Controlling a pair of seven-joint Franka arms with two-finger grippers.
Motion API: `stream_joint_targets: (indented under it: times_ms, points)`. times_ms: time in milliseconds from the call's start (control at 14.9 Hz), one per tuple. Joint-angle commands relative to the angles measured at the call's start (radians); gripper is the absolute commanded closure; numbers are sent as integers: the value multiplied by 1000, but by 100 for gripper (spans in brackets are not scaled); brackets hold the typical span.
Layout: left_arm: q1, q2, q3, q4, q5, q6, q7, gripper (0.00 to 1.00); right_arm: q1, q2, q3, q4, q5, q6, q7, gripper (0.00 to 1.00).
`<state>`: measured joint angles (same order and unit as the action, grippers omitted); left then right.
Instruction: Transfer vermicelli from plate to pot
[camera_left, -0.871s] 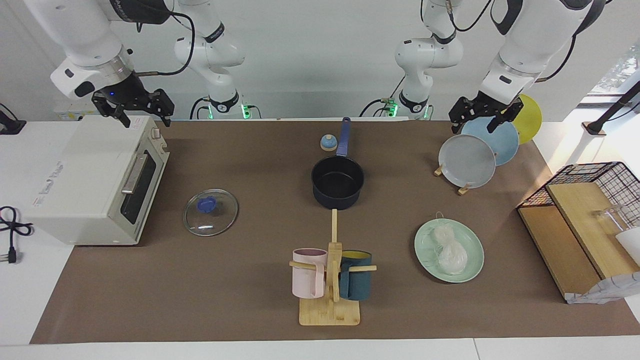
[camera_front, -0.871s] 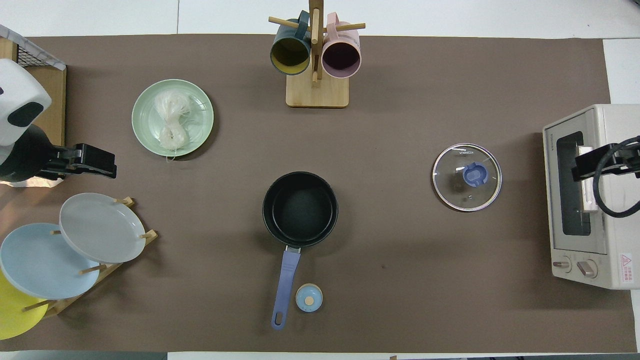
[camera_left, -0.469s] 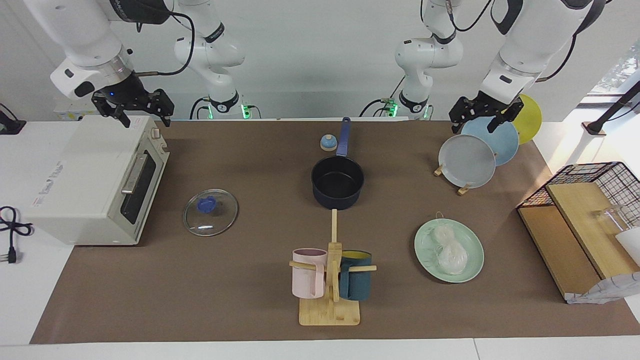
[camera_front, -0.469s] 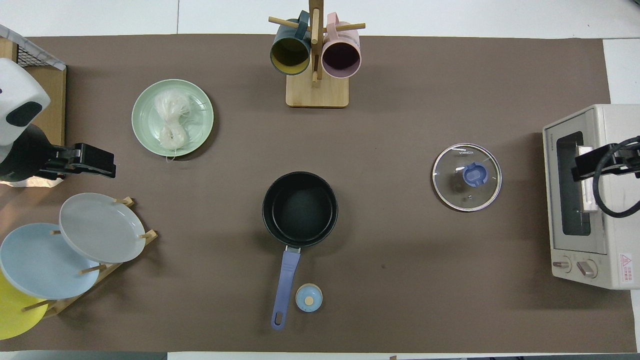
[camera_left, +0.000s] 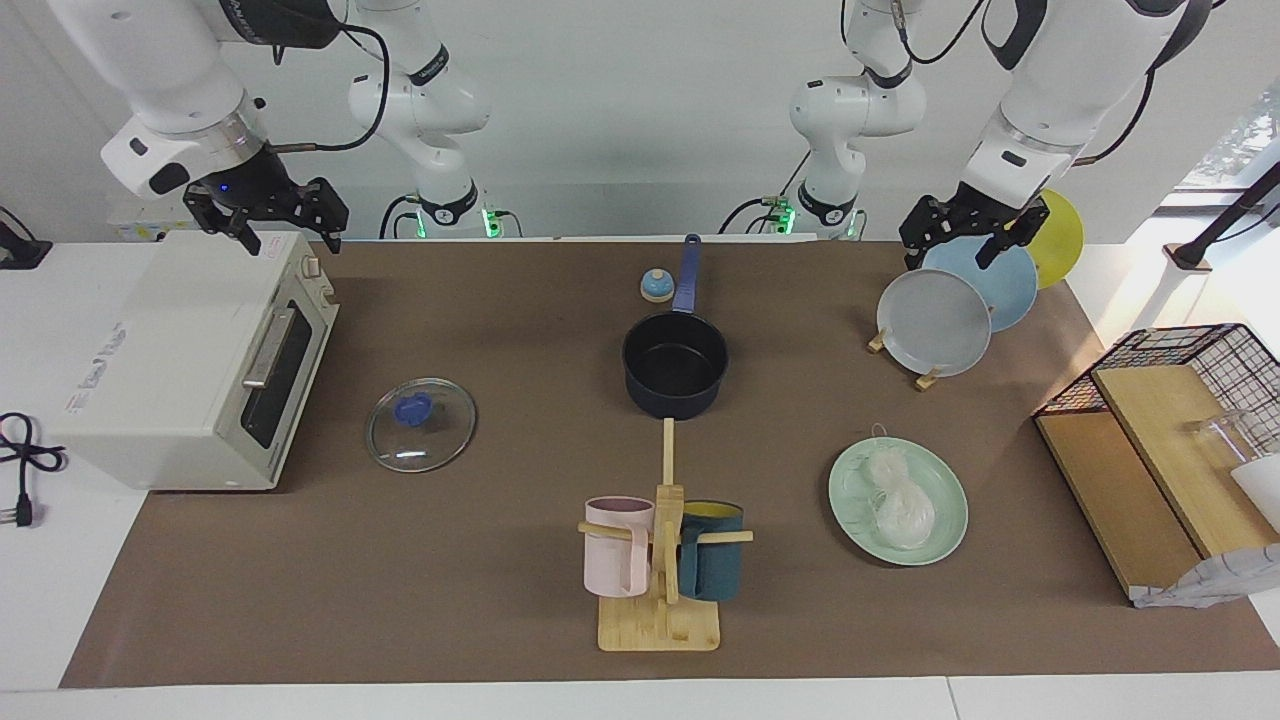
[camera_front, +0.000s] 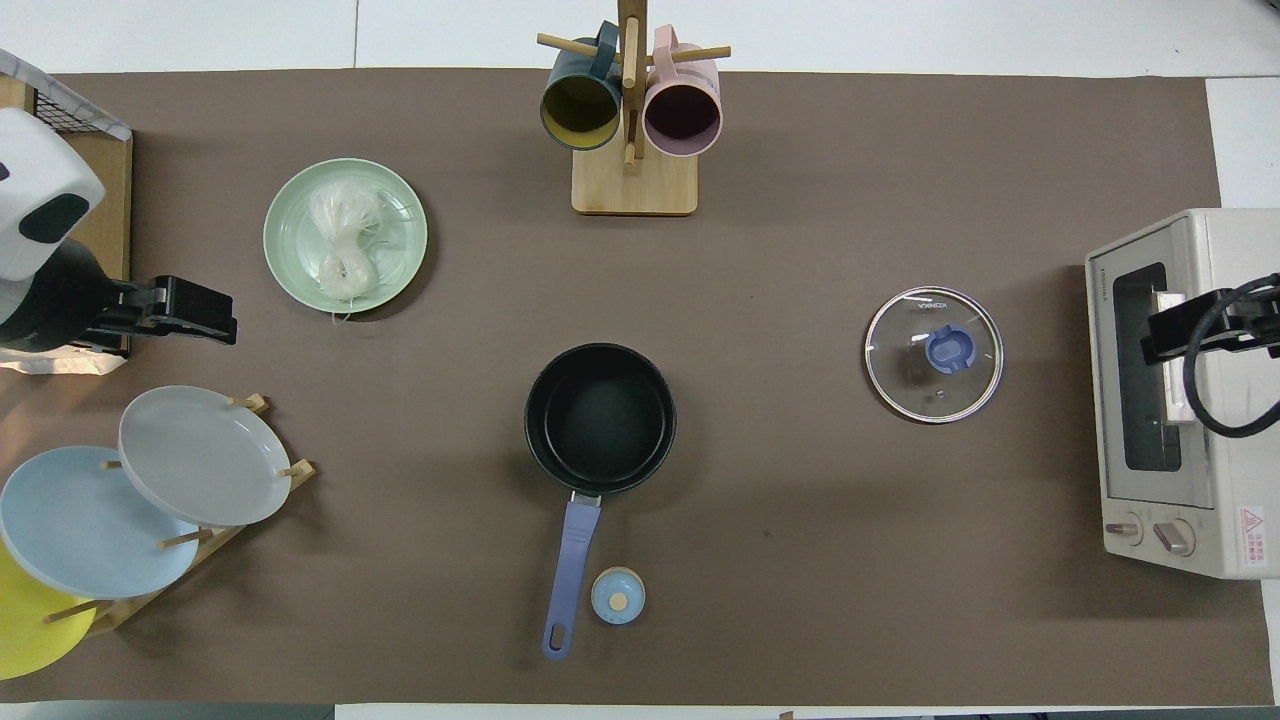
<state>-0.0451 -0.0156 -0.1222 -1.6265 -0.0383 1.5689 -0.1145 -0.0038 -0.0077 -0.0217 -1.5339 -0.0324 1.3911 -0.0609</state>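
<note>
The left tool (camera_left: 963, 243) hangs in the air over the upright plates at the left arm's end of the surface, its fingers spread wide and holding nothing. The right tool (camera_left: 268, 225) hovers over the top of the toaster oven (camera_left: 190, 360), likewise wide apart and empty, touching nothing. One vermicelli (camera_left: 898, 500) bundle, a pale tangle with loose threads, lies on the one mint-green plate (camera_left: 945, 495), which sits flat toward the left arm's end and farther from the robots than the rack plates. One pot (camera_left: 675, 362) stands about mid-surface, dark inside and with nothing in it, its long blue handle (camera_left: 687, 272) pointing toward the robots; it is well apart from the plate. Just beside that handle sits one small blue round knob-like object (camera_left: 655, 286). One glass lid (camera_left: 421, 424) with a blue knob lies flat between the pot and the toaster oven. Three plates stand upright in a wooden rack: one grey (camera_left: 933, 322), one light blue (camera_left: 985, 280), one yellow (camera_left: 1058, 236). Two mugs hang on one wooden mug tree (camera_left: 662, 590): one pink (camera_left: 615, 545), one dark teal (camera_left: 712, 560). The surface is covered with a brown mat (camera_left: 400, 580) over white, with a wire basket (camera_left: 1190, 370) and wooden boards at the left arm's end; a plain white wall stands at the robots' backs.
</note>
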Motion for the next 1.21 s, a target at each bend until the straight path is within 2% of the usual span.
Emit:
stream_joint_targets:
  times_ms: [0, 201, 603, 871, 1138]
  points:
    - [4, 115, 6, 25, -17, 97, 9, 0, 2, -28, 13, -28, 0, 3, 0, 0]
    - [4, 244, 6, 45, -3, 208, 10, 0, -2, -29, 13, -45, 25, 35, -5, 0]
    - [-13, 434, 3, 40, 80, 483, 13, 0, 4, -72, 13, -299, 54, 328, -22, 0]
    - [-42, 520, 1, 28, 149, 638, 13, 0, 13, 24, 13, -350, 54, 460, -40, 0]
    - [-48, 549, 3, 22, 210, 668, 16, 0, 37, 95, 13, -437, 54, 641, -39, 0]
